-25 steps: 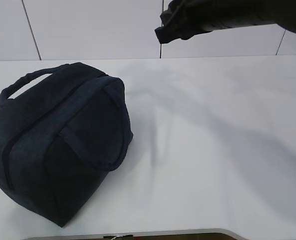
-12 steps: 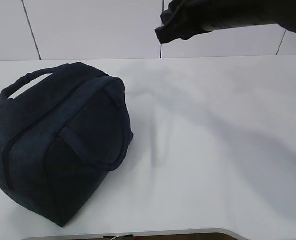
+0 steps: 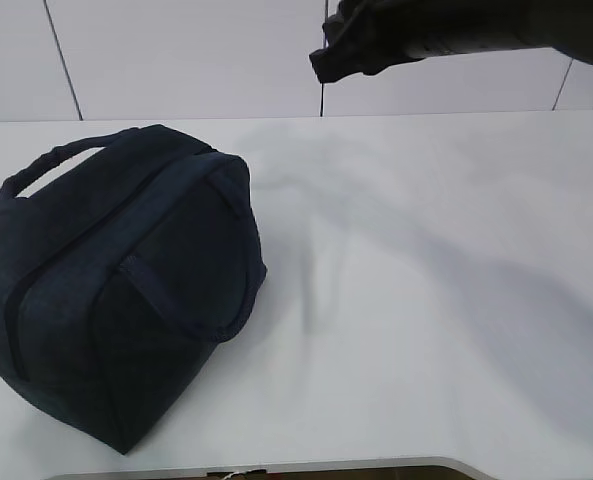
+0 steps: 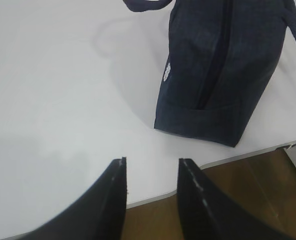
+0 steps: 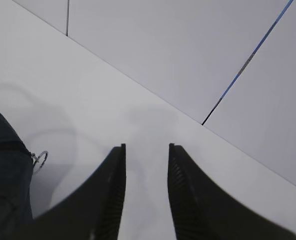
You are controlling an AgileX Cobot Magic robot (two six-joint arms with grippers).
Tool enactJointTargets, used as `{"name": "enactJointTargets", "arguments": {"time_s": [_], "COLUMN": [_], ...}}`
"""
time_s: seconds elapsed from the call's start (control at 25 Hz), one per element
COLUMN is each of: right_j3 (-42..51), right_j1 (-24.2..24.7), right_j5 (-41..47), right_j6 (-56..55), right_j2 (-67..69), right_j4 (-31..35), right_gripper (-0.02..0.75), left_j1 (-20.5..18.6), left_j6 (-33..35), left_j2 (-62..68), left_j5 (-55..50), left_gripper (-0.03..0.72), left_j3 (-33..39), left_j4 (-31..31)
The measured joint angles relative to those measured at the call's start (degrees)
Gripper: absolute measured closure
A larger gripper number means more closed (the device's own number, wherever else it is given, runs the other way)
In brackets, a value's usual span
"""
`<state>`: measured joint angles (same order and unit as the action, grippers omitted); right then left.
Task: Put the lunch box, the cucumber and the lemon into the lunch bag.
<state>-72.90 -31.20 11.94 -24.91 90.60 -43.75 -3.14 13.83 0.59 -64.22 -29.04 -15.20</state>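
The lunch bag (image 3: 116, 290), dark navy with strap handles, sits zipped shut on the left of the white table (image 3: 426, 300). In the left wrist view the lunch bag (image 4: 217, 65) lies ahead and to the right of my left gripper (image 4: 151, 161), which is open and empty above the table's front edge. My right gripper (image 5: 147, 146) is open with nothing between its fingers, high over the far side of the table. The bag's edge (image 5: 3, 190) and its metal ring pull (image 5: 40, 160) lie to its lower left. The lunch box, the cucumber and the lemon are out of view.
My right arm (image 3: 426, 35) reaches in from the top right of the exterior view, well above the table. White wall panels (image 5: 162, 45) stand behind the table. Brown floor (image 4: 247, 195) lies beyond the table's front edge.
My right arm has hardly moved. The bag has not moved.
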Motion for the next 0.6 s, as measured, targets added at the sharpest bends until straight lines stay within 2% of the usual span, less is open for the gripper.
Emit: {"name": "enactJointTargets", "arguments": {"time_s": [0.16,0.28,0.4,0.6], "right_j3": [0.0,0.0,0.0,0.0], "right_j1": [-0.9,-1.1,-1.1,-1.1], "right_j5": [0.1,0.1,0.1,0.2], "right_j6": [-11.3,-14.5,-13.7,0.6], "right_j2": [0.0,0.0,0.0,0.0], "right_j4": [-10.6,-12.9,-10.0,3.8], "right_gripper": [0.49,0.49,0.491,0.491], "left_j1": [0.0,0.0,0.0,0.0], "left_j6": [0.0,0.0,0.0,0.0], "left_j2": [0.0,0.0,0.0,0.0], "left_j5": [0.0,0.0,0.0,0.0], "left_gripper": [0.446,0.446,0.446,0.446], "left_j3": [0.0,0.0,0.0,0.0], "left_j4": [0.0,0.0,0.0,0.0]}}
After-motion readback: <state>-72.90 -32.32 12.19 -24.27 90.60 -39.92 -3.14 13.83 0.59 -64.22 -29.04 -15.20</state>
